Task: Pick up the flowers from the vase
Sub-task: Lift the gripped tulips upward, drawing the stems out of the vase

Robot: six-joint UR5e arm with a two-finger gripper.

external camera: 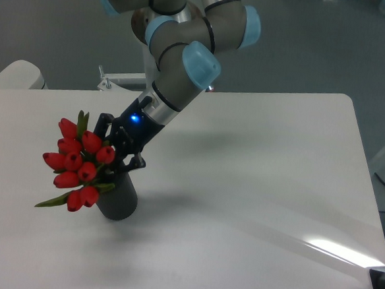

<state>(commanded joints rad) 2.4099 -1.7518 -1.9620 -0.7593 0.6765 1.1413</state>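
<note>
gripper (114,153) black, fingers narrowed onto the stem end of the flowers (76,162), just behind the buds; looks clamped on the bunch, though the contact itself is hidden behind red heads and dark fingers. blue light on the wrist. arm slants down from 1 o'clock toward 7 o'clock.

flowers: red tulip buds clustered at the gripper's 9 o'clock, heads pointing out toward 9-10 o'clock, one green leaf sticking out low toward 8 o'clock. long axis tilted, roughly across the arm's slant, not upright. lower end of the bunch sits at the mouth of the vase (118,199); can't tell whether the stems are inside it.

vase: dark cylinder, upright on the white table (262,189), directly below the gripper at its 6 o'clock.

table runs out of the picture past the bouquet at 9 o'clock; wide bare tabletop from 2 to 5 o'clock.
</note>
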